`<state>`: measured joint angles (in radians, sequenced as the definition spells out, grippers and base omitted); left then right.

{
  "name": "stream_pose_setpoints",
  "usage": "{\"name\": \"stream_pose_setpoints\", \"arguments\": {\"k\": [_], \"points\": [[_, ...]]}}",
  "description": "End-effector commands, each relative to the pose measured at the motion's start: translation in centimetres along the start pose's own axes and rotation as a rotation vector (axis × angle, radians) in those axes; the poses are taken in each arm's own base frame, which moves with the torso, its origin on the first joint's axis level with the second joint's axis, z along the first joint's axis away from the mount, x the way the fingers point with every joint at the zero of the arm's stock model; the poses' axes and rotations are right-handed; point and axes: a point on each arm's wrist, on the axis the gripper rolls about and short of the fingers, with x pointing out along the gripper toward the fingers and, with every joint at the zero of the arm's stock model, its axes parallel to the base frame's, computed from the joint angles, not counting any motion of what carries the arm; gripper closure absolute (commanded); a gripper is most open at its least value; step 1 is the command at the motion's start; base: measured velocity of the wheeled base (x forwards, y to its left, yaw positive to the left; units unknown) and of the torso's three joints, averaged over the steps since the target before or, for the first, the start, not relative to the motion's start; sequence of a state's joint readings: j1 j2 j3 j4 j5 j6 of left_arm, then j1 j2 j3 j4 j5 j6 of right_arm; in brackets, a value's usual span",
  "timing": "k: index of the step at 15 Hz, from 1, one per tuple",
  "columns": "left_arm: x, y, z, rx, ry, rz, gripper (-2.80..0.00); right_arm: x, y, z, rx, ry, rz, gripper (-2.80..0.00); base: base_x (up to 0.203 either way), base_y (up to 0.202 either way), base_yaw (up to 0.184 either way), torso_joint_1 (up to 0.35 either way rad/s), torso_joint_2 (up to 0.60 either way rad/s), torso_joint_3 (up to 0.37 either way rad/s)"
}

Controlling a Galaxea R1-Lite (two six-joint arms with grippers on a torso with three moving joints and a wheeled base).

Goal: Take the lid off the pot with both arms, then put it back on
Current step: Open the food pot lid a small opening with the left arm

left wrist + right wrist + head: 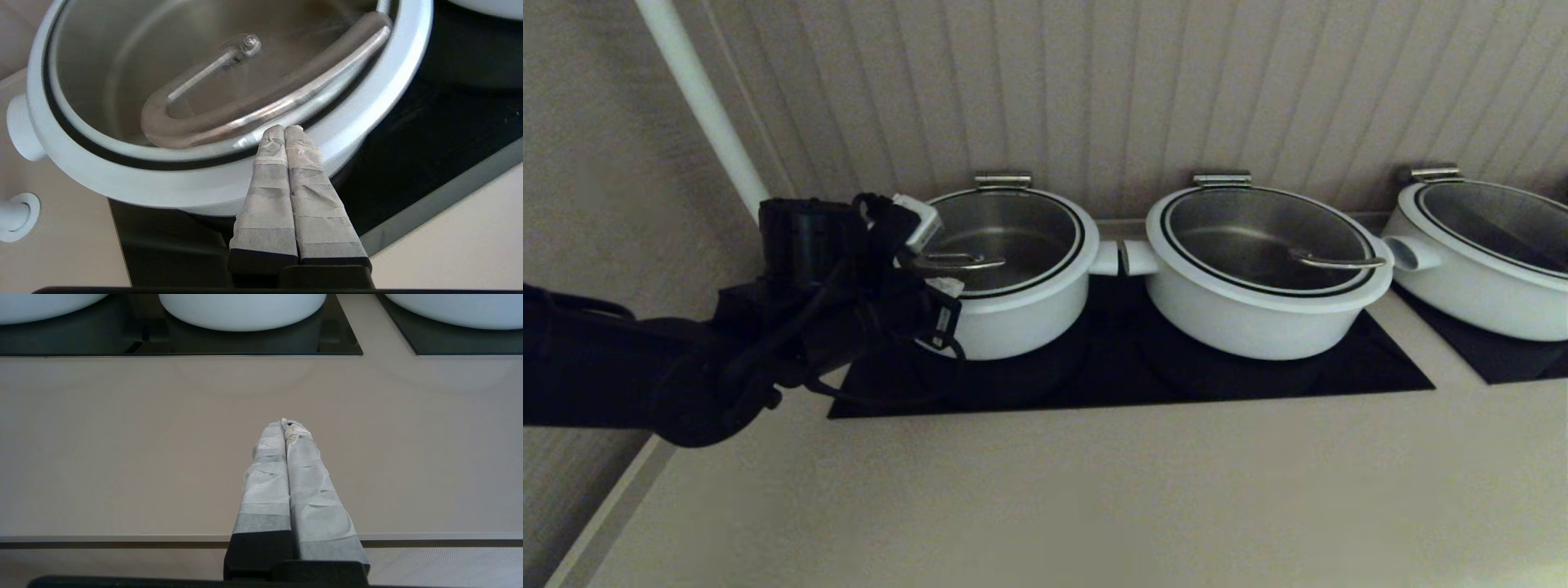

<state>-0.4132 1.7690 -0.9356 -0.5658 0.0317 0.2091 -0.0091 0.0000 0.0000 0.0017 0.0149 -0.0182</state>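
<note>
The pot [1021, 318] is the deep white one at the left of the row, on the black cooktop [1094, 380]. Its glass lid [1013, 233] sits on it, with the steel wire handle [964, 262] across the near side. My left gripper [931, 273] is at the pot's left front. In the left wrist view it [283, 128] is shut and empty, with its tips over the lid's white rim [163, 183], just short of the handle [245, 116]. The pot's side handle [20, 128] shows there. My right gripper [286, 424] is shut and empty over the bare counter, outside the head view.
Two wider white lidded pots [1258, 314] [1478, 282] stand to the right, the middle one's side handle almost touching the pot's. A white pipe [703, 106] rises behind my left arm. Beige counter [1045, 490] runs in front; its front edge [122, 538] lies below my right gripper.
</note>
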Motion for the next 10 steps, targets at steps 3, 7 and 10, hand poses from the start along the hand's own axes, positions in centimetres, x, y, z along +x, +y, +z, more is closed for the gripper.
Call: {"name": "stream_pose_setpoints", "arguments": {"k": [3,7,10], "points": [[1.2,0.2,0.9,-0.003,-0.046,0.045,0.0,0.0,0.0,0.0,0.0,0.0,0.0,0.0,0.0,0.0,0.0,0.0,0.0,0.0],[1.6,0.3,1.2,-0.006,-0.057,0.054,0.0,0.0,0.0,0.0,-0.002,0.0,0.0,0.0,0.0,0.0,0.0,0.0,0.0,0.0],[1.5,0.4,1.6,-0.005,-0.069,0.056,0.0,0.0,0.0,0.0,-0.002,0.0,0.0,0.0,0.0,0.0,0.0,0.0,0.0,0.0]]}}
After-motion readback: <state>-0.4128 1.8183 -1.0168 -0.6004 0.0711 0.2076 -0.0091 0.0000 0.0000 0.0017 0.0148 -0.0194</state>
